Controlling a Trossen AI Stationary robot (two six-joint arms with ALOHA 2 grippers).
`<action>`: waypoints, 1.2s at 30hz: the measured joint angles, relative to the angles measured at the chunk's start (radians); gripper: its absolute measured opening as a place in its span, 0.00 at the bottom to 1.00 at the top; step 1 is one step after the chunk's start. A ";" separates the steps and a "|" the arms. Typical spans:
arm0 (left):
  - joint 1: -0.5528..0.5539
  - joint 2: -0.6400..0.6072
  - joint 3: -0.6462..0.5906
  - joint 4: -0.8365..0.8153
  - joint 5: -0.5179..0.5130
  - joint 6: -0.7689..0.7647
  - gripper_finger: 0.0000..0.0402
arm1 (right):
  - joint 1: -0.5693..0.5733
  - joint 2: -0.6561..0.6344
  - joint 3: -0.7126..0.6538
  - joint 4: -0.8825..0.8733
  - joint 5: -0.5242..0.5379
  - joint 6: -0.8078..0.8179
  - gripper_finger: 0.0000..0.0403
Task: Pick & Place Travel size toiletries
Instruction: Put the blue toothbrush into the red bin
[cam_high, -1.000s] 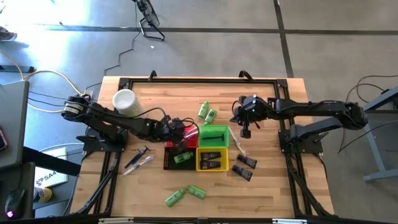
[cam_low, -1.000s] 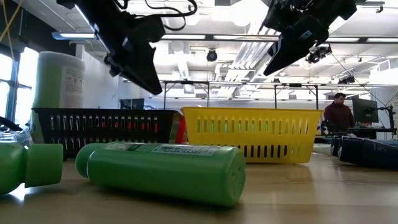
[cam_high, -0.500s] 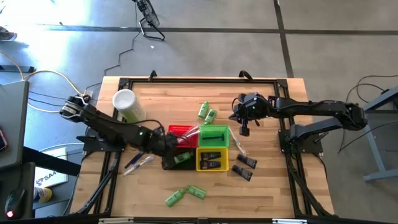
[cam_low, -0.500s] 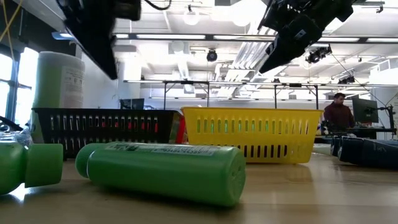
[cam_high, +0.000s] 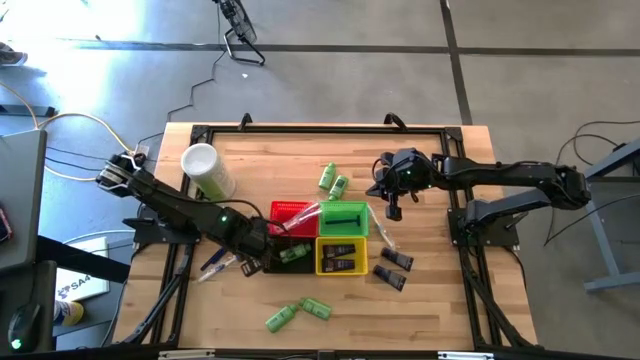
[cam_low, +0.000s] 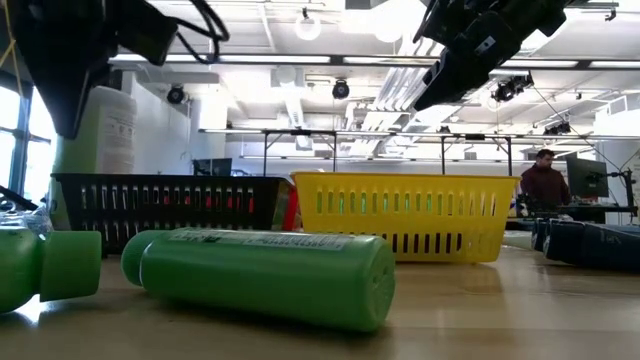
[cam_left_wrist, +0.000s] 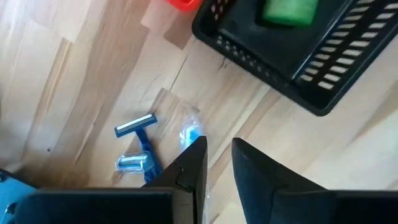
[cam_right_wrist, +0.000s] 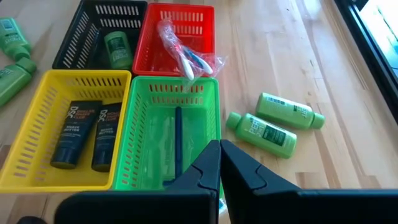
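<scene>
My left gripper (cam_left_wrist: 219, 149) (cam_high: 252, 263) is open by a narrow gap and empty. It hovers over the wood by the black basket's (cam_high: 288, 256) left near corner, close to two blue razors (cam_left_wrist: 135, 126) and a clear toothbrush packet (cam_left_wrist: 189, 133) lying flat. My right gripper (cam_right_wrist: 220, 149) (cam_high: 393, 208) is shut and empty, above the table beside the green basket's (cam_right_wrist: 171, 134) far right corner. Two green bottles (cam_right_wrist: 273, 121) lie near it. Two more green bottles (cam_high: 298, 312) and two dark tubes (cam_high: 392, 268) lie toward the near edge.
Four baskets sit together mid-table. The red one (cam_right_wrist: 181, 37) holds a clear toothbrush packet, the black one a green bottle (cam_right_wrist: 117, 46), the yellow one (cam_right_wrist: 37, 124) two dark tubes, the green one a slim stick. A white cup (cam_high: 204, 166) stands far left.
My left gripper has swung from above the red basket toward the table's near-left, past the black basket, and has stayed at about the same height. The right arm has stayed almost still.
</scene>
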 joint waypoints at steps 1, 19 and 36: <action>0.000 0.000 -0.003 -0.003 0.001 0.000 0.18 | 0.000 0.000 0.000 0.000 0.000 0.000 0.01; -0.194 -0.047 -0.228 0.126 0.054 -0.217 0.18 | 0.000 0.000 0.000 0.032 0.001 -0.002 0.01; -0.252 -0.051 -0.238 0.167 -0.026 -0.313 0.23 | 0.000 0.000 0.000 0.055 0.001 -0.002 0.01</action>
